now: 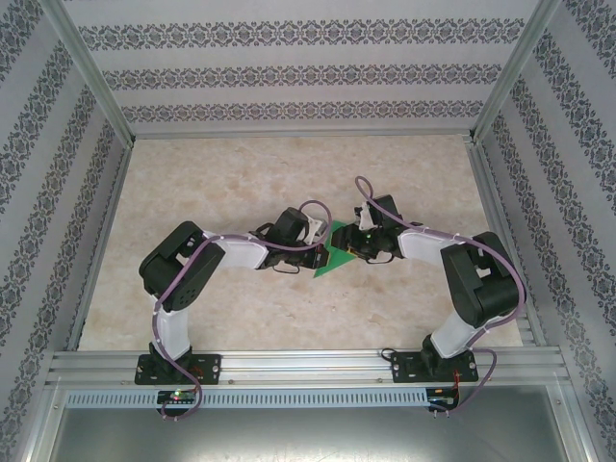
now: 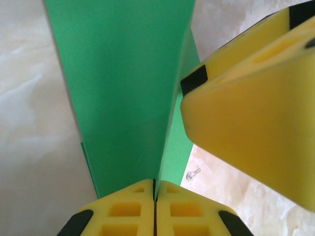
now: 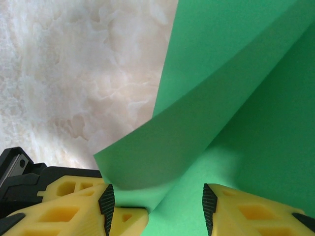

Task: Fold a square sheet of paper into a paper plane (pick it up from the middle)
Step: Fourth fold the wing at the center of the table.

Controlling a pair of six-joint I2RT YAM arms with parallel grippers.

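Mid-fold. Left hand (image 2: 155, 189) clamped shut on square sheet of paper (image 2: 123, 88) at crease. Right hand (image 3: 157, 201) open, straddling curled flap. Next, probably: right closes, presses flap flat on table (image 3: 74, 73).

In the top view, the white-and-black left arm (image 1: 231, 255) rises from its base at 7 o'clock, bends at a dark elbow and stretches its forearm toward 3 o'clock. The matching right arm (image 1: 433, 248) rises from 5 o'clock and reaches toward 9 o'clock. The wrists almost meet at the centre. The yellow, black-padded left gripper (image 1: 310, 252) (image 2: 155, 209) has its fingers pressed together on the fold of a thin sheet of green paper (image 2: 123, 88). The yellow right gripper (image 1: 354, 245) (image 3: 157, 209) stands just beside it at 3 o'clock, with its jaws apart.
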